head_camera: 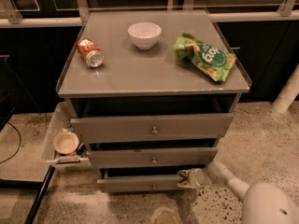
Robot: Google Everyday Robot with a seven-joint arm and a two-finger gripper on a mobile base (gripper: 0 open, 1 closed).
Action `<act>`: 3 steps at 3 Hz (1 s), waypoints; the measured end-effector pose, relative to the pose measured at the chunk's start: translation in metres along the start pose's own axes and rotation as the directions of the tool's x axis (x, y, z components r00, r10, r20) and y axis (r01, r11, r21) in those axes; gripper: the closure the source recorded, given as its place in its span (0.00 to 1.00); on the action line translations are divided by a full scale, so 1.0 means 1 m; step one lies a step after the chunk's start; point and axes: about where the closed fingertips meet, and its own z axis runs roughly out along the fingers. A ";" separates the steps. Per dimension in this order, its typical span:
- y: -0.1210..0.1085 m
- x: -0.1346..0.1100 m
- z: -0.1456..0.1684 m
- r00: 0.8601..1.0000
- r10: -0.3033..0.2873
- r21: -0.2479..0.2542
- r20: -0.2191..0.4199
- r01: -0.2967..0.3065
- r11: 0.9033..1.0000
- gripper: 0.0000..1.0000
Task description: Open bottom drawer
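Observation:
The bottom drawer (135, 183) is the slimmest grey front of three, low on the cabinet, with a small brass knob (154, 186) at its centre. It stands pulled out a little, with a dark gap above its front. My gripper (183, 178) comes in from the lower right on a white arm and sits at the right end of that drawer front, to the right of the knob.
The middle drawer (152, 157) and the tall top drawer (152, 127) sit above. On the cabinet top are a white bowl (144, 34), a tipped red can (90, 53) and a green chip bag (205, 56). A clear side bin (53, 139) holds a small cup (66, 142).

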 end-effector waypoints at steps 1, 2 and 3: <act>-0.001 -0.001 -0.002 1.000 0.000 0.000 0.000 0.000 1.000 0.35; 0.014 0.002 -0.003 1.000 0.009 -0.040 0.022 -0.009 0.999 0.12; 0.037 0.005 -0.015 0.999 0.014 -0.064 0.049 -0.011 0.998 0.14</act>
